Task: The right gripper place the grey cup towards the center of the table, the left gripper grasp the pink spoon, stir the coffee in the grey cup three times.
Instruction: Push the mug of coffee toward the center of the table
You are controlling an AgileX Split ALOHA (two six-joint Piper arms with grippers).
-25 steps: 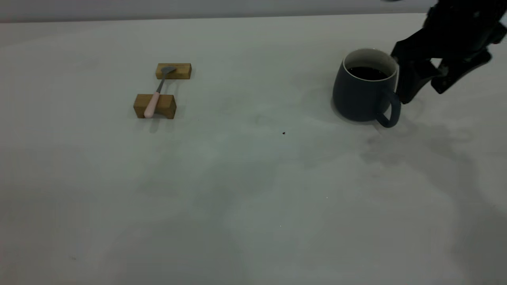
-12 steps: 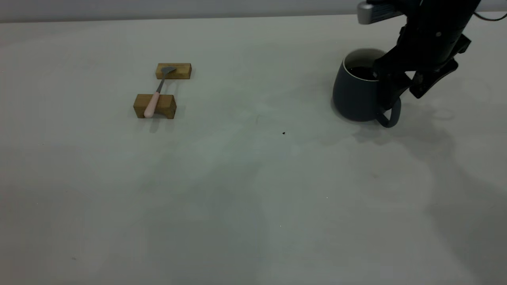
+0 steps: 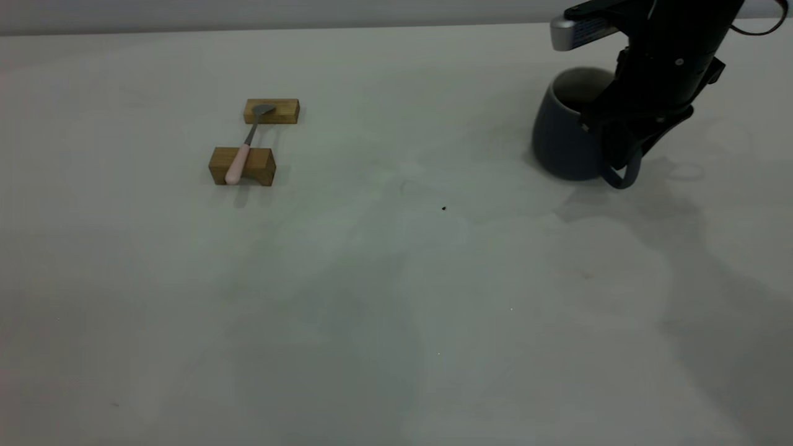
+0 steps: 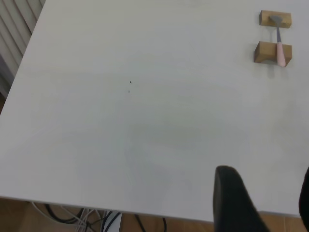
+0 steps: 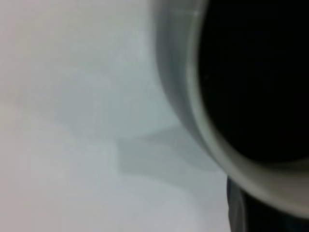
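Right gripper (image 3: 619, 145) clamped on the handle side of the grey cup (image 3: 560, 133), far right of the table (image 3: 396, 279), cup tilted. Coffee (image 5: 256, 72) dark inside the white rim. Pink spoon (image 3: 238, 162) well apart to the left, bridging two wooden blocks (image 3: 242, 166). Left gripper (image 4: 263, 203) near the table edge, fingers spread. No readable writing anywhere.

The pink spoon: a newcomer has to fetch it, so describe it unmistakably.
On the table, look at the side far from the grey cup for two wooden blocks. The pink spoon bridges them, its metal bowl on the farther block. Nothing else there is pink.
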